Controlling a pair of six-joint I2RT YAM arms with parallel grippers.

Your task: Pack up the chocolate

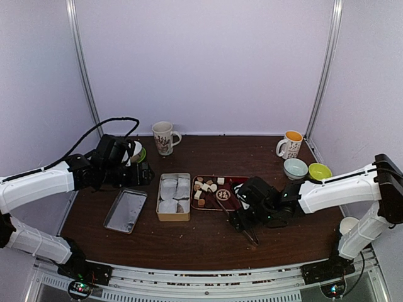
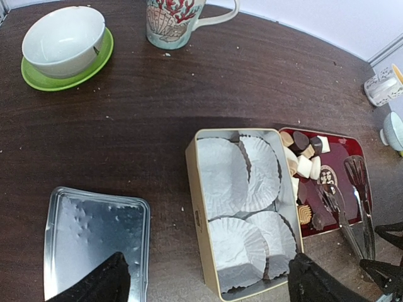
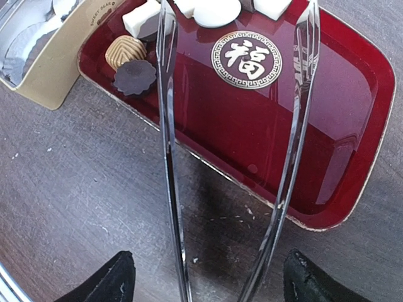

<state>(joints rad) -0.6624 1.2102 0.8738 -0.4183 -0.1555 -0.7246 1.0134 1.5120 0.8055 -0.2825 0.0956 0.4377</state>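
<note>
The chocolate [image 1: 204,187] is a cluster of white, tan and dark pieces at the left end of a red tray [image 1: 217,177]. In the right wrist view a tan ridged piece [image 3: 124,50] and a dark round one [image 3: 135,77] lie near the tray's [image 3: 220,119] corner. Metal tongs [image 3: 167,126] rest spread across the tray's near edge. My right gripper [image 3: 209,255] is open, its fingers outside both tong arms and apart from them. My left gripper [image 2: 206,261] hangs open to the left of a tin [image 2: 194,207] lined with white paper cups [image 2: 220,176].
The tin's flat lid [image 2: 94,233] lies left of the tin. A white bowl on a green saucer [image 2: 63,41] and a patterned mug [image 1: 164,137] stand at the back left. A second mug [image 1: 290,145] and two bowls [image 1: 295,168] are at the back right.
</note>
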